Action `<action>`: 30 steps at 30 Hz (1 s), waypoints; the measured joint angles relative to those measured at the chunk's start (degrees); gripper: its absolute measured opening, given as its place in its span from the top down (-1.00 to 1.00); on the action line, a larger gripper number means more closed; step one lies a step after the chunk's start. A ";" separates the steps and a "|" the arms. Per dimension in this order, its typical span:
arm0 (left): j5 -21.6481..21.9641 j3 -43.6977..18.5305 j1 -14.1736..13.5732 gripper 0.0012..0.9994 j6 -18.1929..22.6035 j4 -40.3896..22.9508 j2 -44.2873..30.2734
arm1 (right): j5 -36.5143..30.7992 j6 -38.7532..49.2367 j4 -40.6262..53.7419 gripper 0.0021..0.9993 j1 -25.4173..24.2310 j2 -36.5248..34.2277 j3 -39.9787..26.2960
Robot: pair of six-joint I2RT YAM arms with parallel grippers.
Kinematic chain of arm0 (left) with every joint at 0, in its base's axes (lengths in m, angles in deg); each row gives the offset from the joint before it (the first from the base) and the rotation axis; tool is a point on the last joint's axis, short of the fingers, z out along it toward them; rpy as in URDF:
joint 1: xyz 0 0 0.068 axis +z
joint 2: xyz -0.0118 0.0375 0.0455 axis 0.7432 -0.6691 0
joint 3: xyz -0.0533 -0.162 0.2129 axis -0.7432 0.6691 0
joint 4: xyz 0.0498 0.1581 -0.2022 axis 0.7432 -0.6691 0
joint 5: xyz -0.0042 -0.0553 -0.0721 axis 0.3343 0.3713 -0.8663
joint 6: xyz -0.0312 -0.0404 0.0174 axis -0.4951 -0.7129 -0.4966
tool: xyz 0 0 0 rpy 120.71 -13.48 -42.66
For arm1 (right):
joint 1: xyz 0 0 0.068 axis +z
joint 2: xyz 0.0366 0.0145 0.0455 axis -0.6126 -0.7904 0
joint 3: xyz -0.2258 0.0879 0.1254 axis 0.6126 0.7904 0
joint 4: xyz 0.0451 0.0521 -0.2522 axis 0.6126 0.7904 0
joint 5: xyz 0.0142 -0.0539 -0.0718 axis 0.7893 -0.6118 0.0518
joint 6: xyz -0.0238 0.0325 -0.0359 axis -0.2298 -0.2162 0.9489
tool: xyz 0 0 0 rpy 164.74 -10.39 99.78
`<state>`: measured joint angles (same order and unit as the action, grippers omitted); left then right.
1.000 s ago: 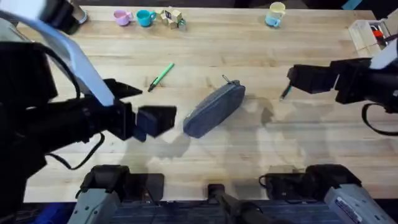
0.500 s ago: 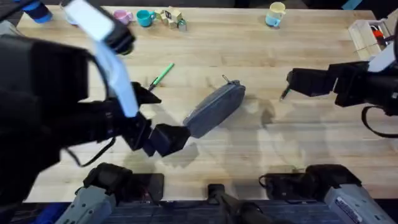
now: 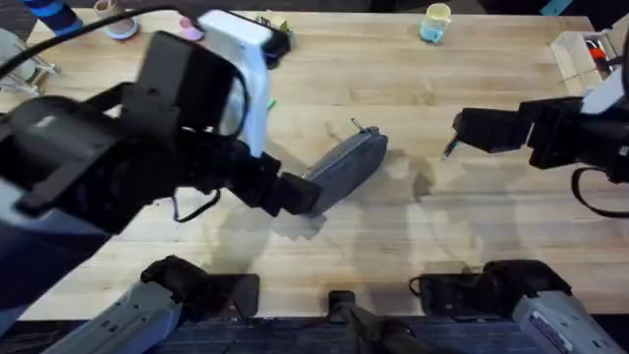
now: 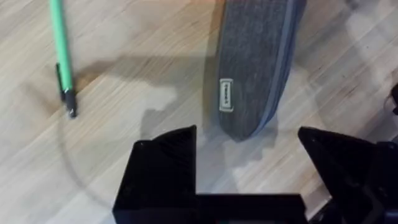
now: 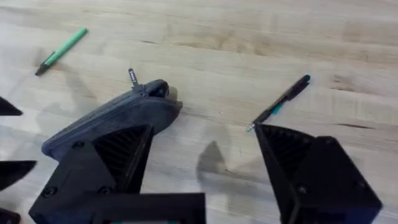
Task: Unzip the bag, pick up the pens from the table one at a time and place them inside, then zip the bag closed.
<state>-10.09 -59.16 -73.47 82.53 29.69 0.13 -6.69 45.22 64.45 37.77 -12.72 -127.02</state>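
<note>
The grey bag lies slantwise mid-table, zipped, with its metal pull at the far end. My left gripper is open at the bag's near end. In the left wrist view that end of the bag sits between the black fingers without touching them. The green pen lies beside the bag on its left. My right gripper hovers open right of the bag, above the dark pen. The bag and green pen also show in the right wrist view.
A yellow-and-blue cup stands at the table's back edge. A white slatted holder with red markers sits at the back right. The left arm covers much of the table's left half. Bare wood lies in front of the bag.
The left arm has swung right and forward, bringing its open gripper from left of the bag to the bag's near end. The right arm, bag and pens have not moved.
</note>
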 joint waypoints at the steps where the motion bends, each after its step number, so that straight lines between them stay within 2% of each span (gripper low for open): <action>1: 0.55 0.00 -1.02 -0.99 -0.28 0.38 -0.78 | 0.00 0.00 -0.01 -0.99 0.00 0.00 0.00; 6: 2.54 0.00 -6.16 -0.99 -0.57 4.14 -5.63 | 0.00 0.00 -0.03 -0.99 0.00 -0.02 0.00; 10: 4.67 0.00 -8.70 -0.99 -0.70 5.81 -9.97 | -0.02 0.00 -0.05 -0.99 0.00 0.00 0.00; 22: 7.39 0.00 -9.01 -0.99 -0.71 9.68 -21.44 | -0.01 0.02 -0.27 -0.99 0.00 0.00 0.00; 30: 7.34 0.00 -9.04 -0.99 -0.54 11.98 -22.60 | -0.02 0.00 -0.27 -0.99 0.00 0.00 0.00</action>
<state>-2.75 -59.16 -82.50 81.99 41.67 -22.47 -6.72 45.22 64.18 37.77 -12.72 -127.02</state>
